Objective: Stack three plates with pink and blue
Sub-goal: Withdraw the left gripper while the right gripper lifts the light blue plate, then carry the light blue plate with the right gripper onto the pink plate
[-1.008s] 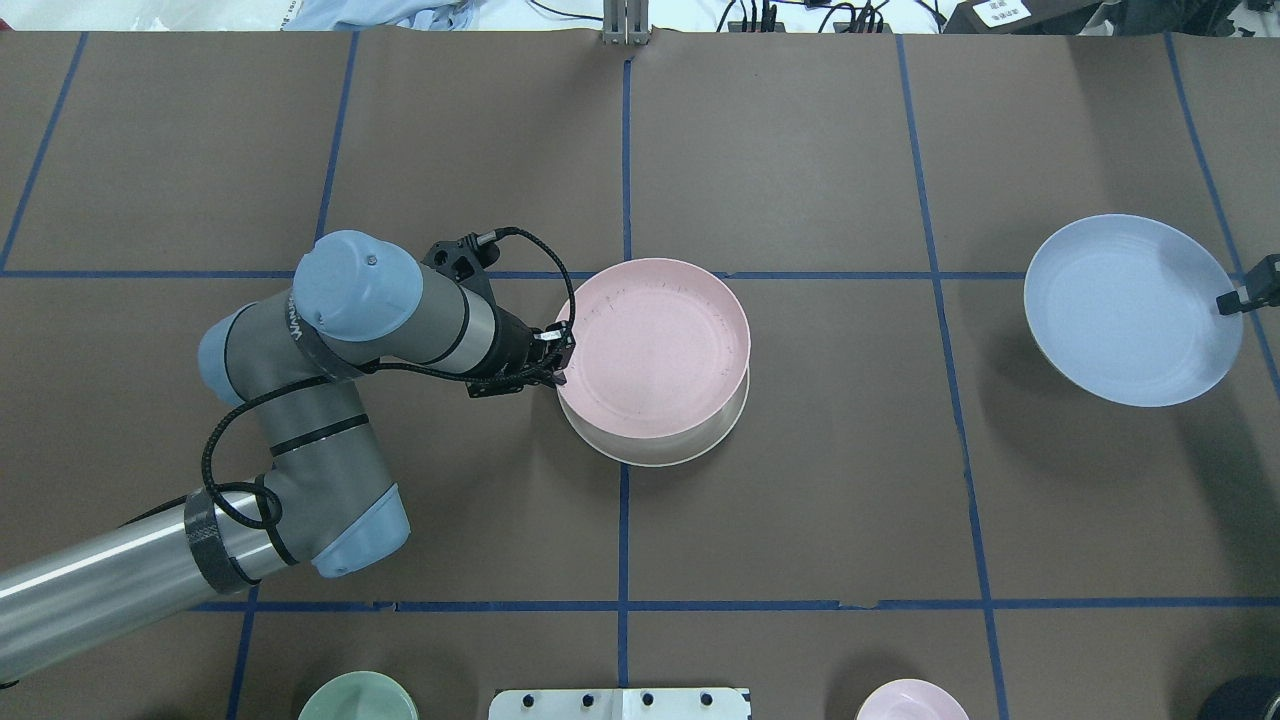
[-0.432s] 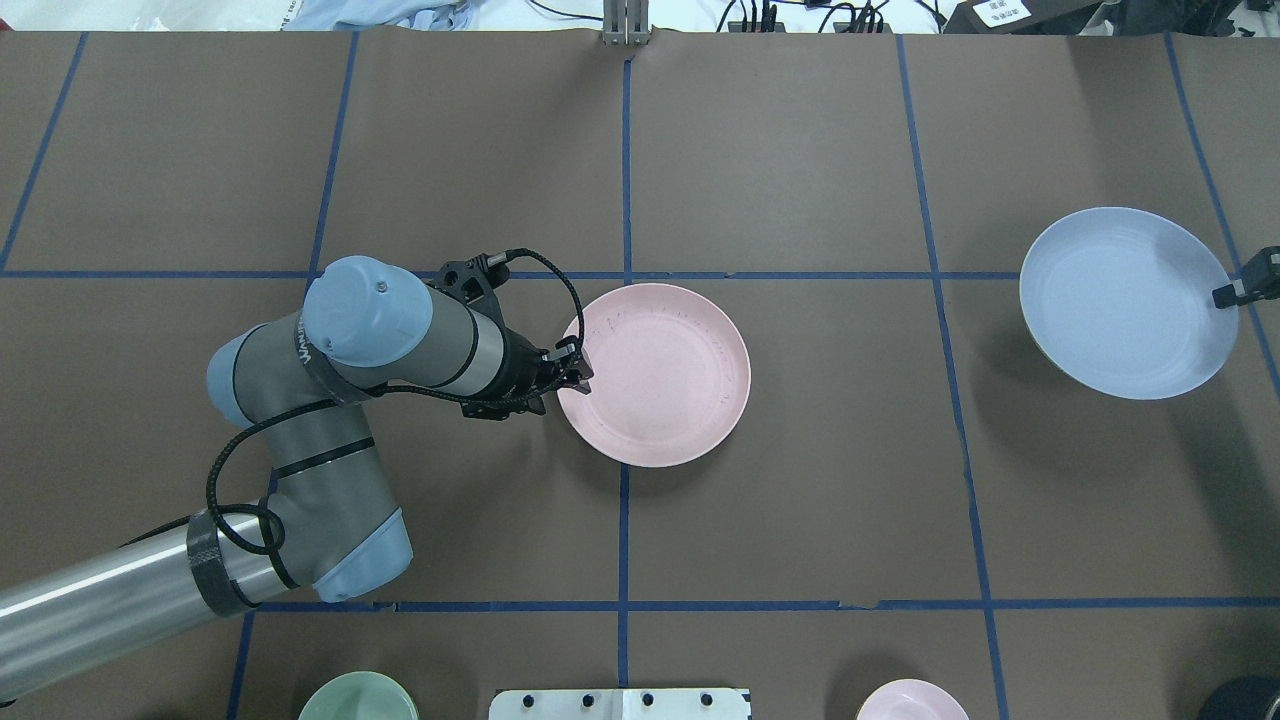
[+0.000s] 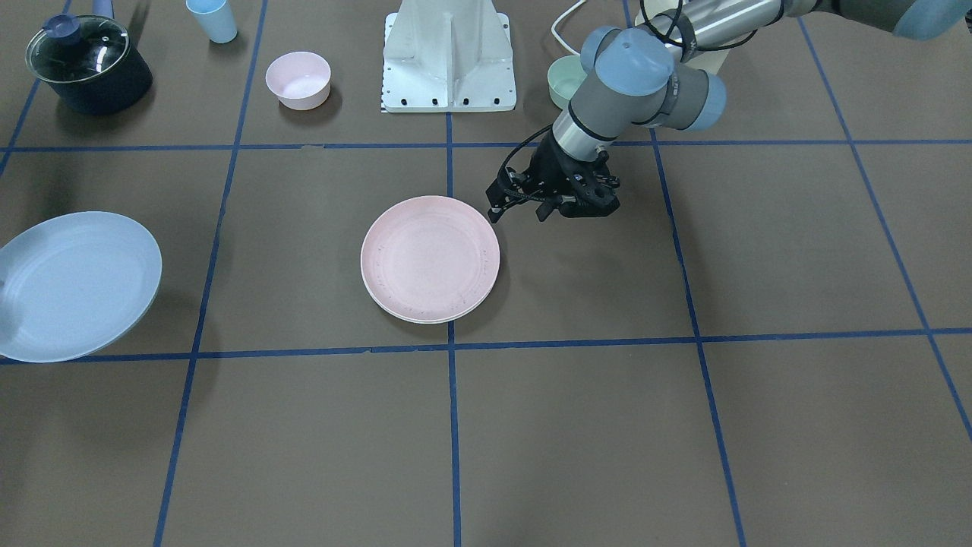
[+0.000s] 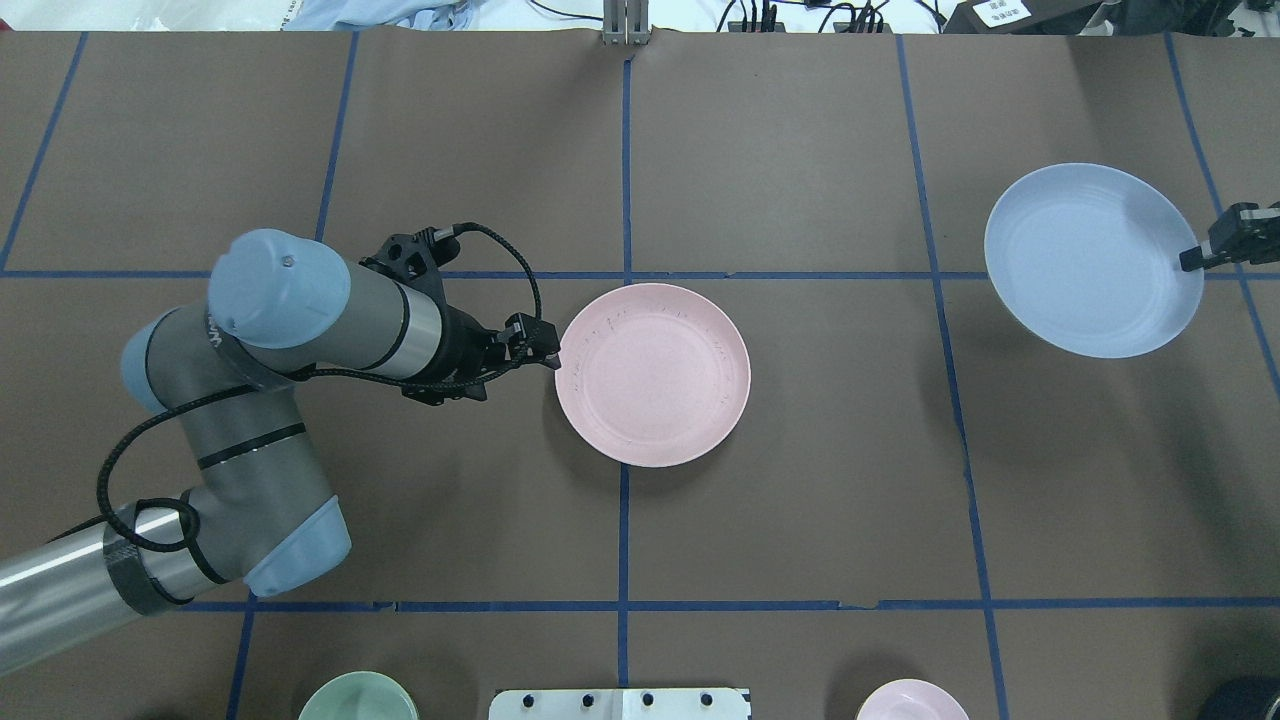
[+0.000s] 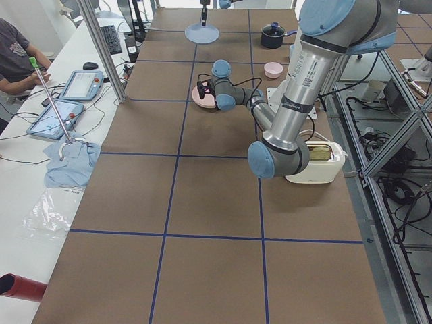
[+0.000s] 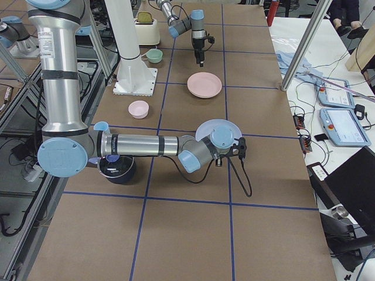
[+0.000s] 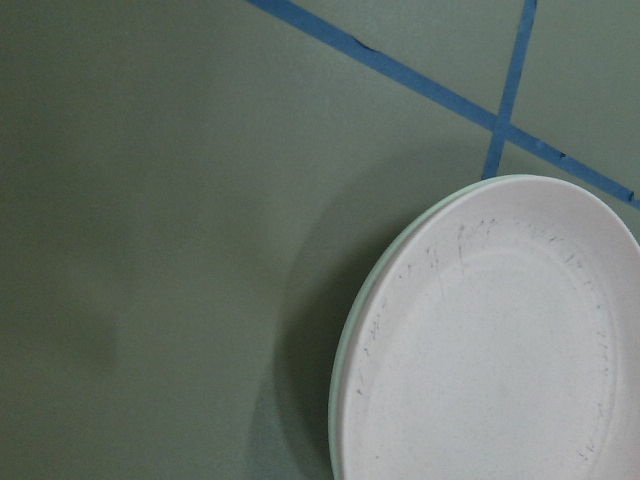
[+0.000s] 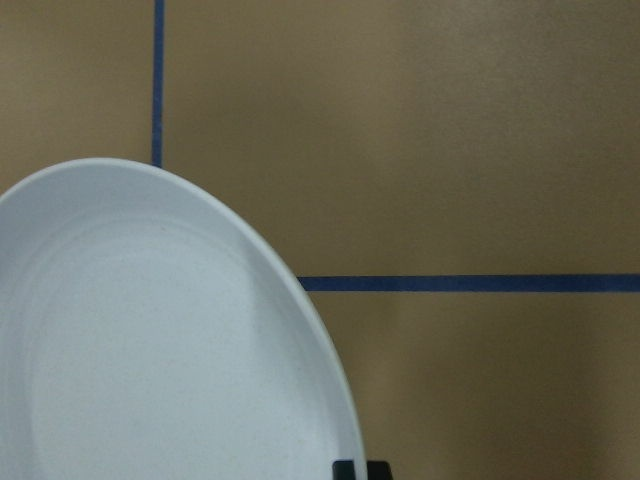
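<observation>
The pale pink plate (image 4: 652, 375) lies on the cream-white plate at the table's middle. Only a thin cream-white rim (image 3: 429, 322) shows under it. My left gripper (image 4: 552, 358) is open and empty, just off the pink plate's left edge and not touching it; it also shows in the front view (image 3: 518, 215). My right gripper (image 4: 1192, 262) is shut on the right rim of the light blue plate (image 4: 1090, 260) and holds it above the table at the far right. The blue plate fills the lower left of the right wrist view (image 8: 150, 340).
A small mint-green bowl (image 4: 357, 697), the white robot base plate (image 4: 620, 703) and a small pale pink bowl (image 4: 910, 700) stand along the near edge. A dark lidded pot (image 3: 87, 64) and a blue cup (image 3: 213, 19) stand at the robot's right.
My left gripper set the pink plate down on the cream-white plate, opened and drew back to the left. My right gripper carried the blue plate a little leftward and farther away.
</observation>
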{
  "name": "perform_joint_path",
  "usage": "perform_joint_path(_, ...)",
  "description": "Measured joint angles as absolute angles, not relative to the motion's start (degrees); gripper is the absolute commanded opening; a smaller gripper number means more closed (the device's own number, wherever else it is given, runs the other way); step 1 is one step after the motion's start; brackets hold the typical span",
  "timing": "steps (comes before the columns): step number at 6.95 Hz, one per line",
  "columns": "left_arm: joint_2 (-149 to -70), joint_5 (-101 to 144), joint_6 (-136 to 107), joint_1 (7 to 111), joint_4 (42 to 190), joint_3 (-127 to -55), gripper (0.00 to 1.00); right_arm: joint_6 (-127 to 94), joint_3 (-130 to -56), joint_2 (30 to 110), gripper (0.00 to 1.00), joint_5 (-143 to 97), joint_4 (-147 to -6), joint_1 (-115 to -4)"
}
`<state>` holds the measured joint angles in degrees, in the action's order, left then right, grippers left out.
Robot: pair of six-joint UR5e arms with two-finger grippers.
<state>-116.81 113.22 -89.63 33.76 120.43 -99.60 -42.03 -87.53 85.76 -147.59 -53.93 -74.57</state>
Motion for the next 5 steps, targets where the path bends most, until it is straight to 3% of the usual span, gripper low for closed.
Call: perform_joint_path(5,-110.1,115.1,-74.3,44.4,113.6,-106.0,1.00,-70.4,-93.1,73.0,0.00,-135.1,-54.0,-55.5)
